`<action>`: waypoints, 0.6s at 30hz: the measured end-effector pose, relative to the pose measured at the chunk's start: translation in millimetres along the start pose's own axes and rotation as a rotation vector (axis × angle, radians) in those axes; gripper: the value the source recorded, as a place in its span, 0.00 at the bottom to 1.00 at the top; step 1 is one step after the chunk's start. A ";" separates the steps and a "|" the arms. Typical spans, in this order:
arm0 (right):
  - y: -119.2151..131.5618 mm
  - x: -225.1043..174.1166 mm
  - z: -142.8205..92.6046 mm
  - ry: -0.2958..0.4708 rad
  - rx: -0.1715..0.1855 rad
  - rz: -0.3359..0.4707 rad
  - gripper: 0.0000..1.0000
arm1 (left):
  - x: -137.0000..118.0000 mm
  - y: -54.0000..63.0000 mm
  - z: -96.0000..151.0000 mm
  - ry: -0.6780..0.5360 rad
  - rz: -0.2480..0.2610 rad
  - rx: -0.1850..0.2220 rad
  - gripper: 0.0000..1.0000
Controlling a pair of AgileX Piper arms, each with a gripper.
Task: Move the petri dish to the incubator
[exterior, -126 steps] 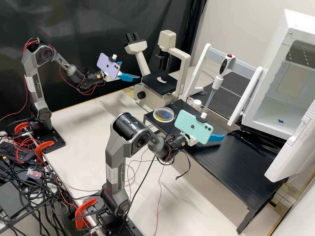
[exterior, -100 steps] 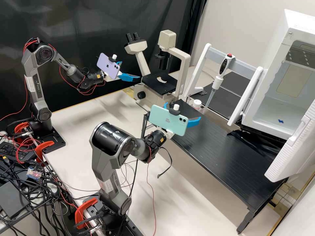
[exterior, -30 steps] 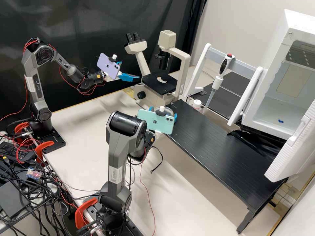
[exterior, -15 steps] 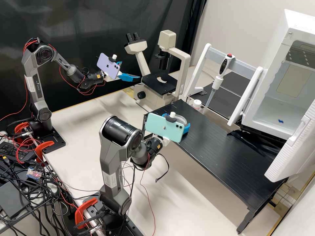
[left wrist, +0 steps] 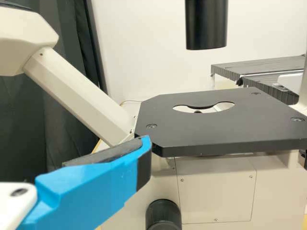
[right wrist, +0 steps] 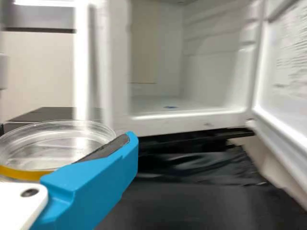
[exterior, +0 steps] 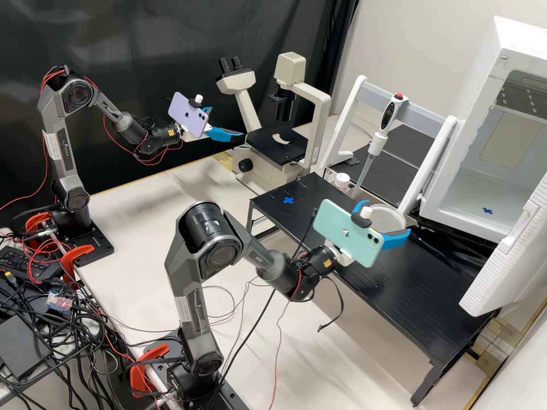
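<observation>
In the high view my left gripper [exterior: 227,121] stands open beside the microscope, nothing between its fingers; the left wrist view shows one finger of this gripper [left wrist: 103,179]. My right gripper [exterior: 383,222] is shut on the clear petri dish [exterior: 388,218], held level above the black stand's far side, left of the incubator [exterior: 507,48]. The right wrist view has the yellow-banded dish [right wrist: 53,143] against a blue finger of the gripper [right wrist: 98,175]. Beyond stands the white incubator [right wrist: 117,96], door swung open, with a blue cross on its floor.
The open incubator door [exterior: 507,256] juts over the right part of the black stand [exterior: 393,285]. A white rack [exterior: 424,171] with a pipette [exterior: 379,139] rises behind the dish. The microscope [exterior: 276,145] stands near the left gripper. A blue cross [exterior: 288,200] marks the stand's left end.
My right gripper closed around the dish at the stand's left end, lifted it off the blue cross there and carried it right, toward the incubator. The left arm has stayed still.
</observation>
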 end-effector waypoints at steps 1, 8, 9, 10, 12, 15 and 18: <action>4.4 8.2 3.9 -0.025 -0.005 0.000 0.00 | 0.0 0.0 0.0 0.000 0.000 0.000 1.00; 30.0 61.6 14.6 -0.121 -0.022 0.003 0.00 | 0.0 0.0 0.0 0.000 0.000 0.000 1.00; 34.7 69.2 14.2 -0.127 -0.016 0.015 0.00 | 0.0 0.0 0.0 0.000 0.000 0.000 1.00; 37.4 75.4 14.9 -0.137 -0.011 0.019 0.00 | 0.0 0.0 0.0 0.000 0.000 0.000 1.00; 44.1 90.3 16.6 -0.164 -0.001 0.028 0.00 | 0.0 0.0 0.0 0.000 0.000 0.000 1.00; 52.2 111.1 20.2 -0.201 0.009 0.038 0.00 | 0.0 0.0 0.0 0.000 0.000 0.000 1.00; 61.6 131.4 22.7 -0.235 0.011 0.057 0.00 | 0.0 0.0 0.0 0.000 0.000 0.000 1.00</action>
